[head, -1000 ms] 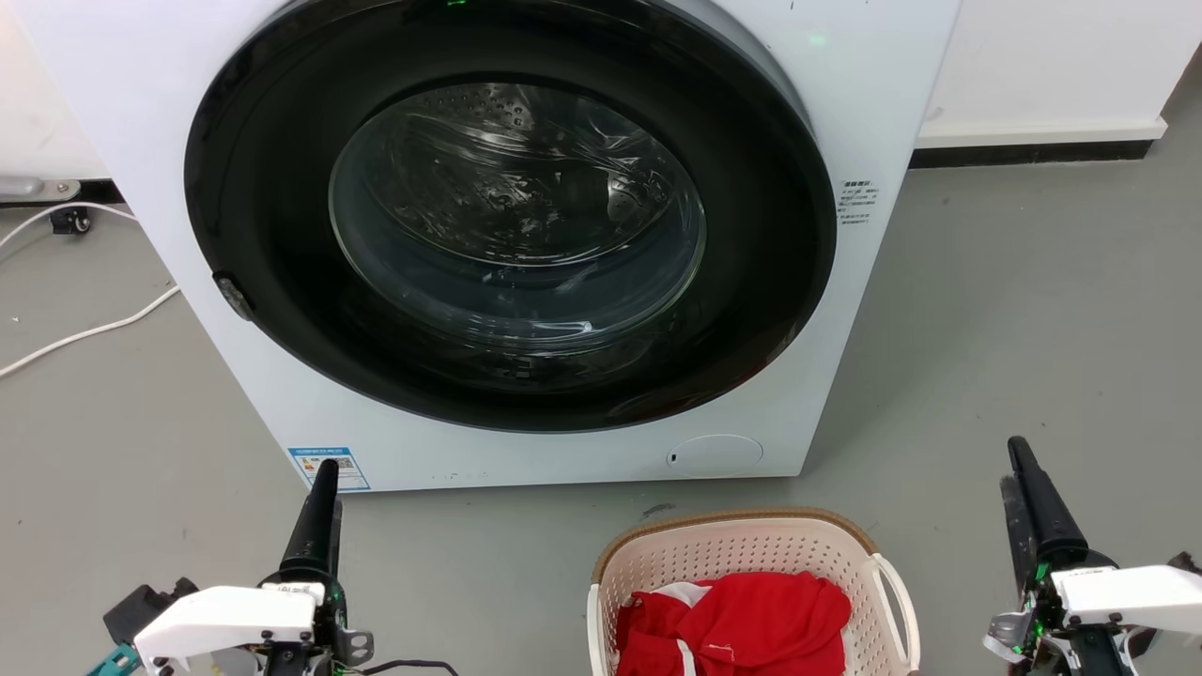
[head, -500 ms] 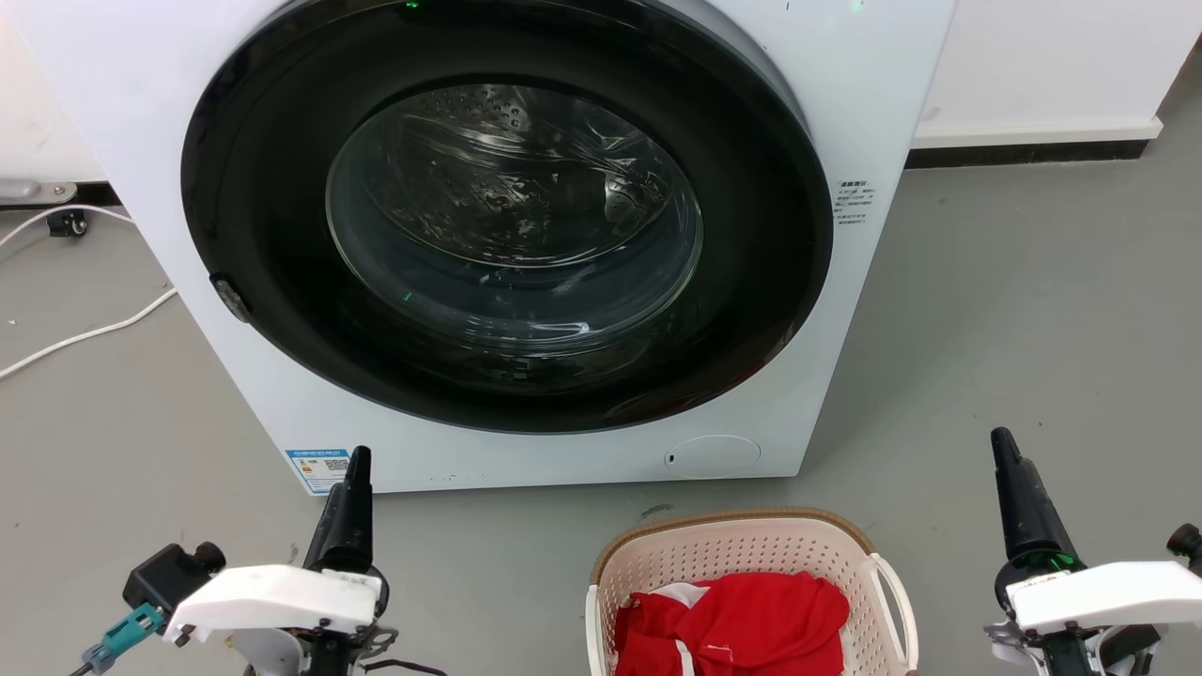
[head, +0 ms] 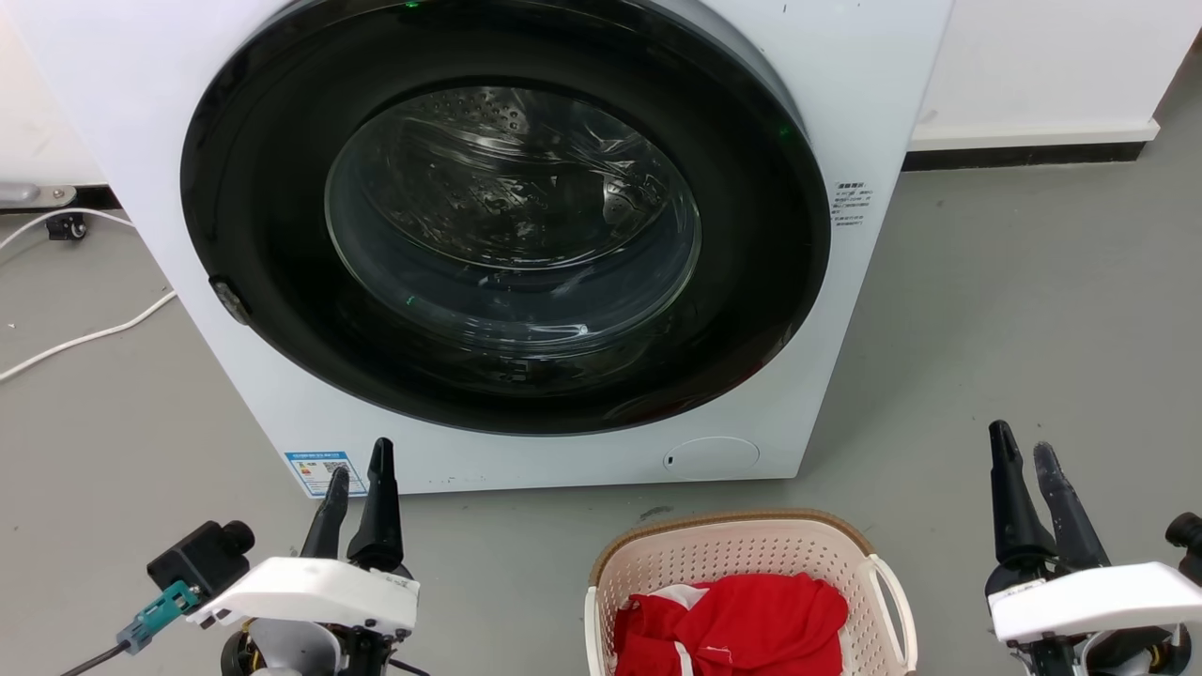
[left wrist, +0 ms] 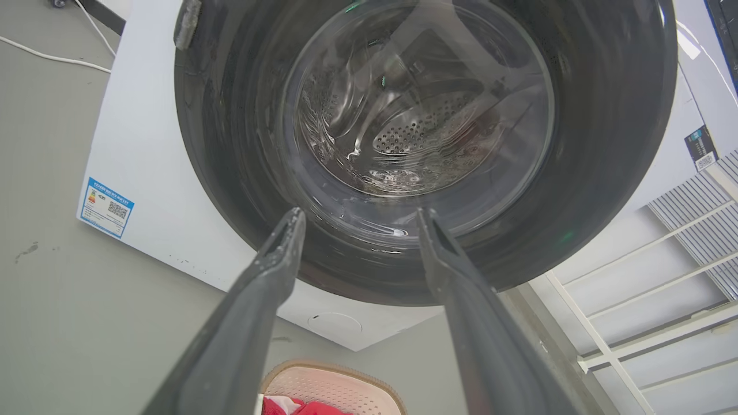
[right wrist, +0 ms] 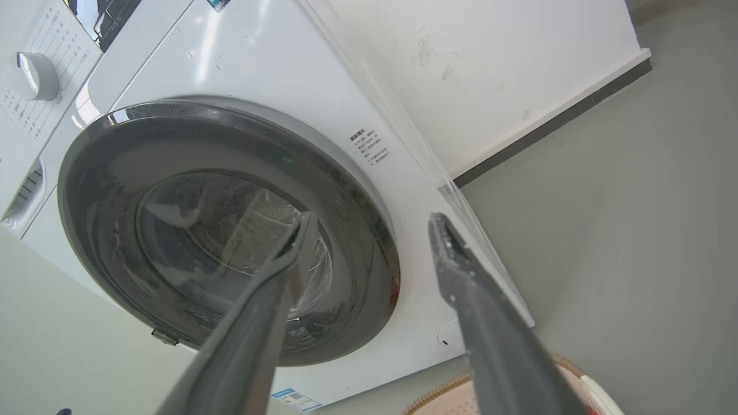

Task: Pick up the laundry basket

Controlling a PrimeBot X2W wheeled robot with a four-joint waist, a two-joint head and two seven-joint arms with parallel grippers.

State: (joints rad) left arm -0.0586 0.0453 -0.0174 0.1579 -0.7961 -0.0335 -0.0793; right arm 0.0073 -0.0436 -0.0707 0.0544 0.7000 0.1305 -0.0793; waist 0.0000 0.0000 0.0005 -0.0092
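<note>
The laundry basket [head: 732, 556] stands on the grey floor [head: 1033, 310] just in front of the washing machine [head: 873, 56], below the right part of its front and cut off by the lower edge of the head view. A red garment [head: 742, 624] lies inside, and a white loop handle [head: 892, 601] shows on its right side.

The left gripper [head: 361, 462] is at the lower left with its fingers spread and nothing between them, well apart from the basket. The right gripper [head: 1021, 439] is at the lower right, likewise spread and empty, near the basket's right side but not touching it.

Markings: a blue label [head: 324, 469] with a QR code sits at the machine's lower left corner, and a small block of printed lines [head: 850, 204] lies right of the dark round door [head: 507, 216]. Neither can be read. In the right wrist view a dial [right wrist: 37, 75] has fine print beside it, also illegible. No brand name can be made out.

A white cable [head: 84, 333] lies on the floor left of the machine.
</note>
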